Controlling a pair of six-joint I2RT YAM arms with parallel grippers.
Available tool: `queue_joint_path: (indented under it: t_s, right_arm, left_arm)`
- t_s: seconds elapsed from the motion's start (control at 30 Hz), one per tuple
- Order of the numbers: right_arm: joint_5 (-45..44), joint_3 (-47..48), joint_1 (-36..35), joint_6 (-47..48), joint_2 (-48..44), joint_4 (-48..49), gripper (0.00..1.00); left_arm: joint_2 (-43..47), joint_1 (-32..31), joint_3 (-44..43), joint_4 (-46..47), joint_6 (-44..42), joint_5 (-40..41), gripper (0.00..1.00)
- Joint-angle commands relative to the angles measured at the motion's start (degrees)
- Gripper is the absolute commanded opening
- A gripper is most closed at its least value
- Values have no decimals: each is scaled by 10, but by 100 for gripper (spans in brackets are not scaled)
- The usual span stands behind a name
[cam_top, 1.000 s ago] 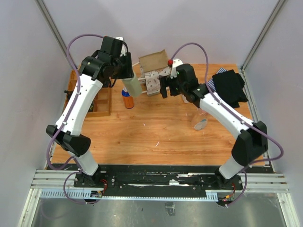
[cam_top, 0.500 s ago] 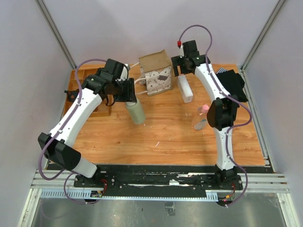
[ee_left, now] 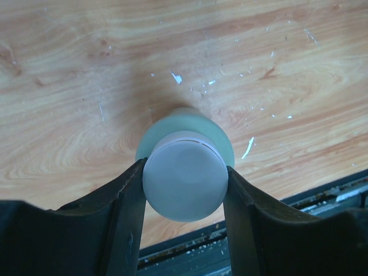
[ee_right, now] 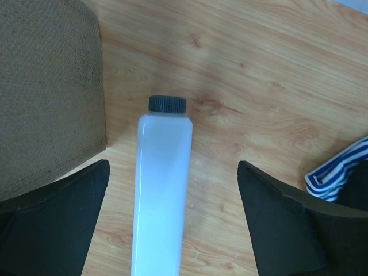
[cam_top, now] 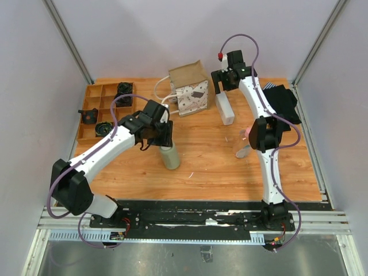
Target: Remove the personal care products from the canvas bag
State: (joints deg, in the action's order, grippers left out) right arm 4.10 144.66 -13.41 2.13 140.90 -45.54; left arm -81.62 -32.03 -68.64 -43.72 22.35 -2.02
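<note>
My left gripper is shut on the cream cap of the olive-beige bottle, which stands upright on the wooden table in front of the canvas bag. My right gripper is wide open just above the white bottle, which lies flat to the right of the bag. In the right wrist view the white bottle with its black cap lies between my spread fingers, and neither finger touches it. The pink-capped clear bottle lies further right, partly behind the right arm. No orange bottle shows.
A wooden compartment tray with small black objects sits at the back left. A black garment with striped cloth lies at the back right; its striped edge shows in the right wrist view. The bag's tan side is close to my right gripper's left.
My left arm has carried the olive-beige bottle from beside the bag toward the front and down onto the table. My right gripper has come down toward the white bottle on the table and now hovers open.
</note>
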Motion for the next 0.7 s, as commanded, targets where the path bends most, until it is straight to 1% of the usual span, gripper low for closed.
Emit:
queue_joint_path:
  t_s: [0.0, 0.1, 0.37, 0.67]
  right_arm:
    - [17, 29, 5, 12, 37, -19, 94]
    - [18, 37, 7, 14, 51, -21, 95]
    - [28, 43, 14, 19, 70, -26, 95]
    - [57, 54, 10, 22, 85, -23, 93]
  left_arm:
    - [12, -30, 2, 52, 6, 58, 8]
    - [10, -40, 16, 59, 13, 69, 15]
    - [39, -46, 87, 99, 44, 57, 35]
    - [48, -51, 86, 94, 50, 57, 56]
